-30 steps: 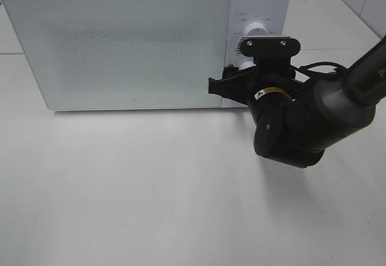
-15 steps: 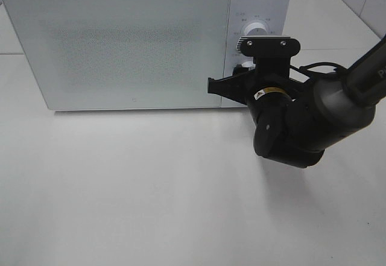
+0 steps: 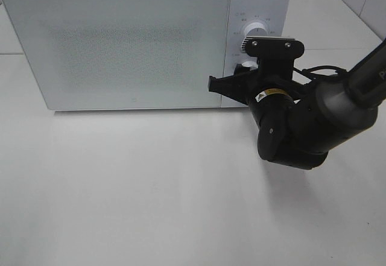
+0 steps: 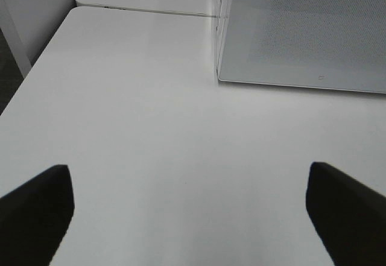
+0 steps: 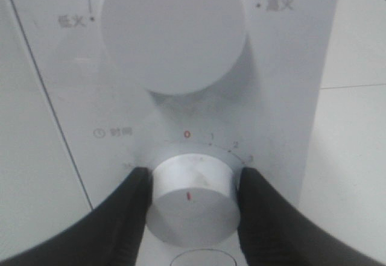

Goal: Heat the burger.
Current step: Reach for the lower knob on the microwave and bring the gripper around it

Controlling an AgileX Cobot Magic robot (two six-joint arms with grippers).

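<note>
The burger is out of view; no frame shows it. The white microwave (image 3: 120,43) stands at the back of the table with its door closed. My right gripper (image 3: 245,70) is at the control panel. In the right wrist view it (image 5: 193,201) is shut on the lower timer knob (image 5: 193,209), with a black finger (image 5: 129,209) on each side. The knob's red mark points at the 0 of the dial. The upper power knob (image 5: 172,28) is free. My left gripper (image 4: 193,212) is open and empty above the table, left of the microwave (image 4: 301,31).
The white table (image 3: 151,187) spreads in front of the microwave. The right arm's dark body (image 3: 301,124) hangs over the table's right side. The table's left edge (image 4: 36,73) shows in the left wrist view.
My right wrist has rolled slightly clockwise and shifted a little right while holding the timer knob. The microwave and the left arm have not moved.
</note>
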